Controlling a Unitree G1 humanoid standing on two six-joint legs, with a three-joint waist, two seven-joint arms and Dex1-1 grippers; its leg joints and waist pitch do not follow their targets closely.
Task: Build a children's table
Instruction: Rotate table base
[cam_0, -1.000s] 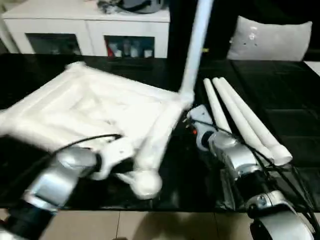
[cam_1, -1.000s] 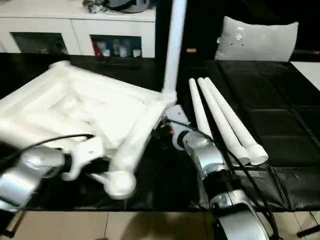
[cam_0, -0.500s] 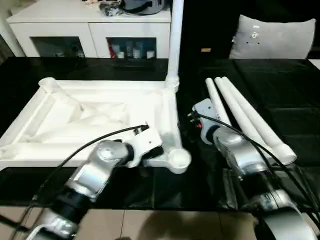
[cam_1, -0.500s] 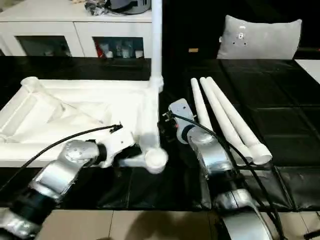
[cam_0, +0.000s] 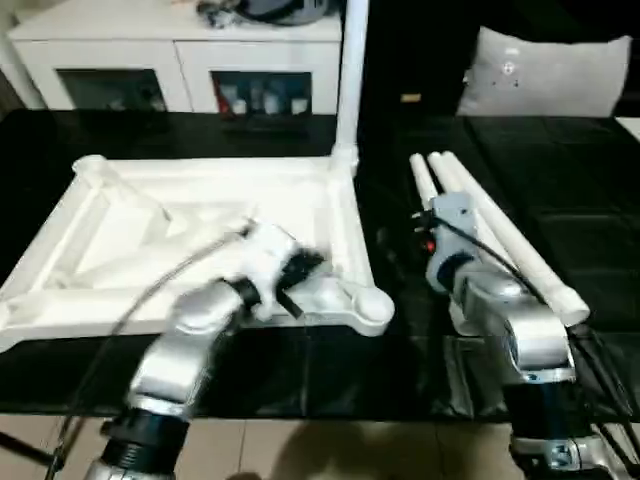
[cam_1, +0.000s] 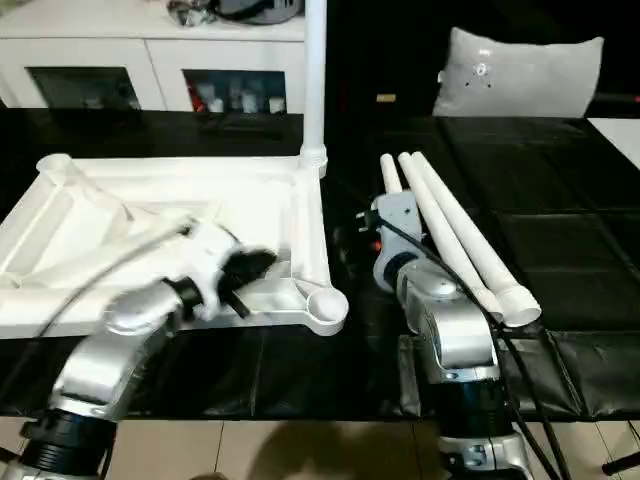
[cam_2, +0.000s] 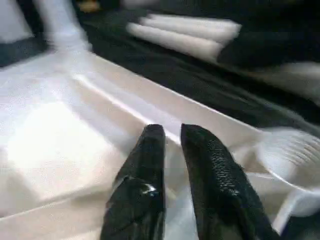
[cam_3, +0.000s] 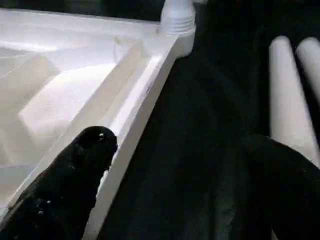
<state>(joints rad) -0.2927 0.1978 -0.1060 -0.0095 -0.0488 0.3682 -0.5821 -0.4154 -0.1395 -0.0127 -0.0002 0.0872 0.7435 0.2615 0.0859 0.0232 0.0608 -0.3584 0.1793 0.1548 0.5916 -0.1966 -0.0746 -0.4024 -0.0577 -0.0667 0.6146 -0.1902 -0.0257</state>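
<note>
The children's table top (cam_0: 120, 225) lies upside down on the black mat, ribbed underside up. One white leg (cam_0: 350, 80) stands upright in its far right corner socket. Three loose legs (cam_0: 490, 235) lie side by side to the right of the top. My left gripper (cam_2: 170, 132) hovers over the top's near right part, just inside the rim by the empty corner socket (cam_0: 372, 310); its black fingers (cam_1: 245, 270) stand a narrow gap apart with nothing between them. My right gripper (cam_3: 180, 190) is wide open over the dark mat between the top's right rim (cam_3: 145, 95) and the loose legs.
A white cabinet (cam_0: 180, 70) with shelves stands at the back. A grey cushion (cam_0: 545, 75) leans at the back right. The black mat (cam_0: 560, 170) ends near me at a tan floor strip (cam_0: 330, 450). Cables run along both silver forearms.
The table top, tilted up in my left gripper a second ago, now lies flat. The left fingers have let go of its rim and parted slightly. The right gripper stays wide open.
</note>
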